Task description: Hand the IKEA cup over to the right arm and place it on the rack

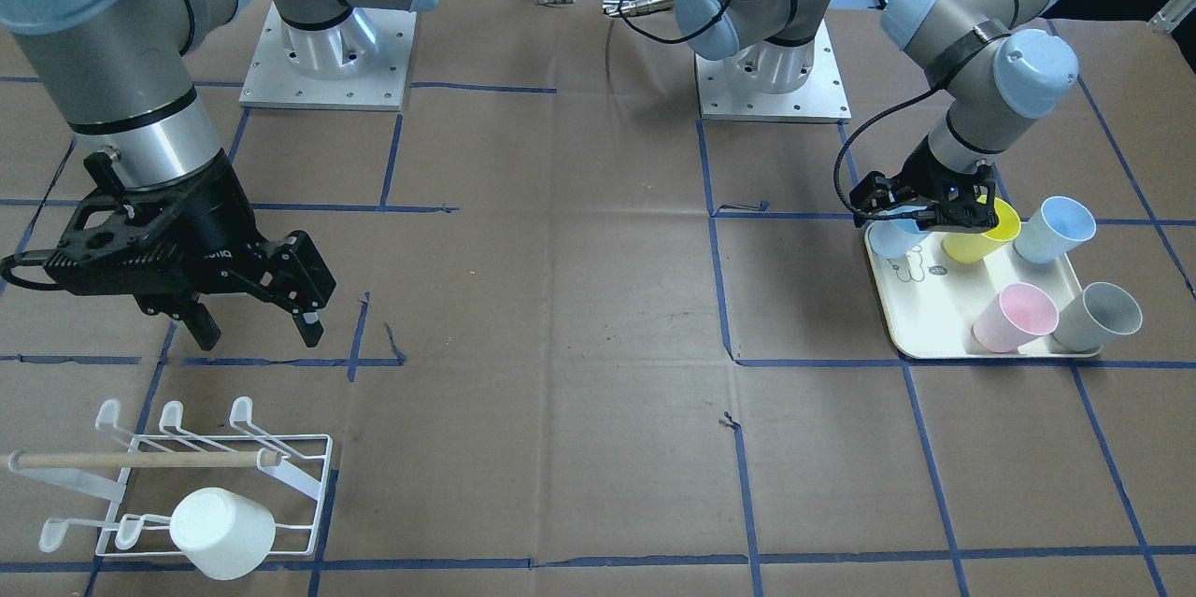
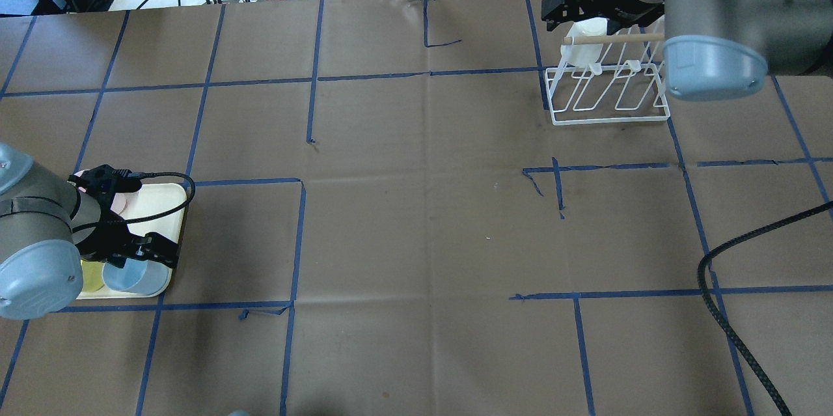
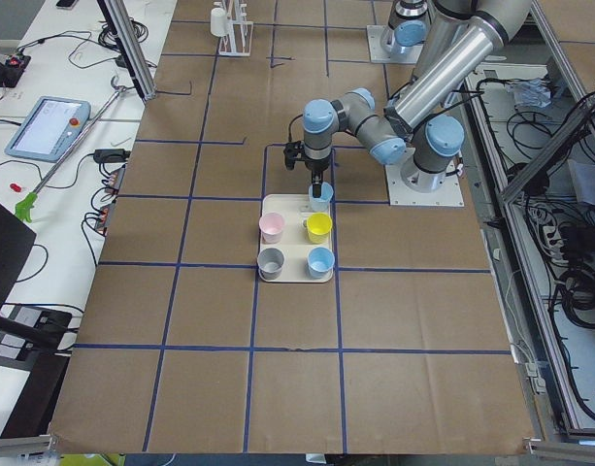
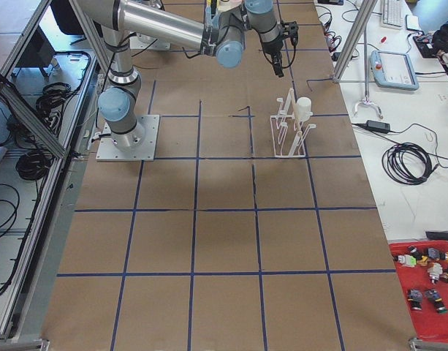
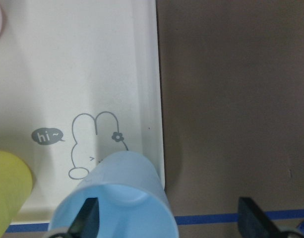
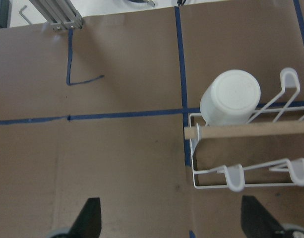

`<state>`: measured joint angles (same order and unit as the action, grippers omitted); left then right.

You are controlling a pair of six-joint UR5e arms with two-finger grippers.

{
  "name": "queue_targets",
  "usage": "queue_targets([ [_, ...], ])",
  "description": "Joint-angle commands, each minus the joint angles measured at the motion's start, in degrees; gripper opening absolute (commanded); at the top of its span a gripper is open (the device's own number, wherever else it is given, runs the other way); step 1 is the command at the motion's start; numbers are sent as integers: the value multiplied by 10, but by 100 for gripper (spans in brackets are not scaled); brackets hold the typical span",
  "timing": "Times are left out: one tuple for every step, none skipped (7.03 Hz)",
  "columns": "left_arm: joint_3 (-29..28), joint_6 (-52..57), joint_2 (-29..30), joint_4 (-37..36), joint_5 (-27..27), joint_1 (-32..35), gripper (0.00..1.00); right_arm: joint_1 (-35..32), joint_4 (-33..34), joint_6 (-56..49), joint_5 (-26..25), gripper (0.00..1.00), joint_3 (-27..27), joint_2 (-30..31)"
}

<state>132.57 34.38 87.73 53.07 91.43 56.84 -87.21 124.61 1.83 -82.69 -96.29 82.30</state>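
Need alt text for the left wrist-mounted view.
The open left end effector straddles the rim of a light blue cup at the edge of a cream tray with a bunny drawing. A yellow cup is beside it, lower left.

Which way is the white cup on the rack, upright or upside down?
Upside down: the white cup turns its closed base up toward the right wrist camera, sitting over a prong of the rack.

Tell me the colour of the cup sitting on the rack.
The cup on the rack is white, clearest in the exterior front-facing view.
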Motion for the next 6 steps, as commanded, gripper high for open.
queue_targets([
  [1, -20, -1, -2, 0, -1, 91, -4, -142, 16, -43, 100, 11, 50],
  [1, -32, -2, -2, 0, -1, 76, -4, -209, 17, -44, 100, 15, 85],
  [-3, -50, -2, 1, 0, -1, 46, -5, -246, 17, -44, 100, 15, 105],
  [-6, -51, -3, 3, 0, -2, 20, -5, -272, 17, -43, 100, 17, 113],
  [-6, -51, -7, 4, 0, -2, 4, -13, -292, 17, -43, 100, 22, 116],
  [-7, -52, -24, 18, 0, -2, 0, -30, -297, 18, -41, 100, 27, 116],
])
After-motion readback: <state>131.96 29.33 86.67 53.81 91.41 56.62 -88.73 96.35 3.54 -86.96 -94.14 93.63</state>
